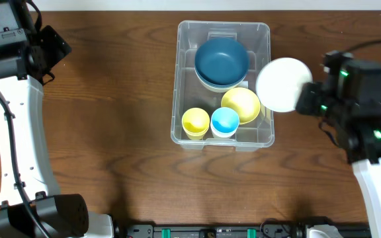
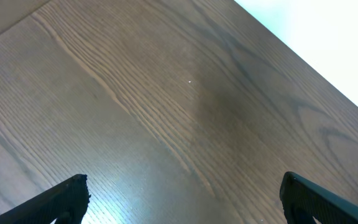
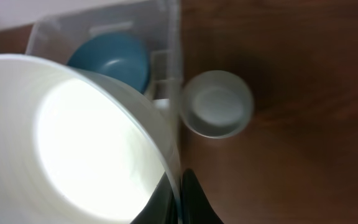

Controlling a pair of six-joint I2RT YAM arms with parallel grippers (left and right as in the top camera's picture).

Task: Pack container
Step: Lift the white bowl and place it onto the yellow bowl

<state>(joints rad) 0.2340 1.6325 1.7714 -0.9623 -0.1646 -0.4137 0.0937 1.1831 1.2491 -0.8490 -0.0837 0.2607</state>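
The clear container (image 1: pixel 179 79) stands mid-table and holds a dark blue bowl (image 1: pixel 221 61), a yellow bowl (image 1: pixel 241 104), a yellow cup (image 1: pixel 195 122) and a light blue cup (image 1: pixel 225 121). My right gripper (image 1: pixel 303 99) is shut on the rim of a white bowl (image 1: pixel 282 84), which hangs over the container's right edge. In the right wrist view the white bowl (image 3: pixel 79 143) fills the left side, its rim pinched between my gripper (image 3: pixel 178 180) jaws. My left gripper (image 2: pixel 185 186) is open over bare wood at the far left.
A small pale cup (image 3: pixel 216 104) stands on the table just outside the container wall (image 3: pixel 173 56); the overhead view hides it under the white bowl. The left arm (image 1: pixel 15 132) runs down the table's left side.
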